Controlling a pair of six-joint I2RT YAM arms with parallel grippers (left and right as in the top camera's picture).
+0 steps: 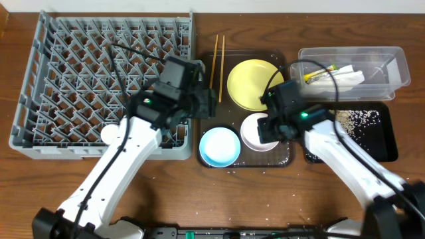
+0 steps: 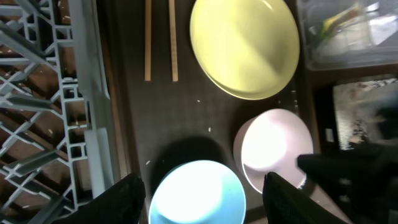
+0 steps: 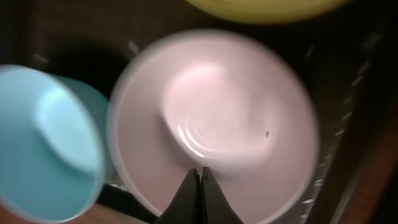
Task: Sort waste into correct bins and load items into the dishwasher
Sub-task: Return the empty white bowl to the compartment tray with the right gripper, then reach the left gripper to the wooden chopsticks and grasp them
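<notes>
Item 1, right claw (image 3: 200, 179): I read its fingers as pressed together, nothing between them. The white bowl (image 3: 249, 124), round and glossy, lies directly beneath, with the tips over its near inner wall.

Item 2, left claw (image 2: 202, 199): fingers spread wide, hanging above the tray's left side, beyond the light blue bowl (image 2: 196, 193), a smooth, round bowl just beside the white one.

Item 3, yellow plate (image 2: 245, 46): round, matte, beyond both bowls.

Item 4, wooden chopsticks (image 2: 173, 43): thin, parallel, left of the plate.

All four lie on a dark brown textured tray (image 2: 186, 112).

Item 5, grey pegged dish rack (image 1: 99, 79): I see it just off the tray's left edge.

Item 6, clear tub (image 1: 392, 70): holds a crumpled napkin (image 1: 345, 79) and a wrapper (image 1: 319, 74).

Item 7, glossy black tray (image 1: 385, 143): rice-like crumbs (image 1: 358, 119) scattered inside.

Surface: brown wood-grain table (image 1: 166, 192).
</notes>
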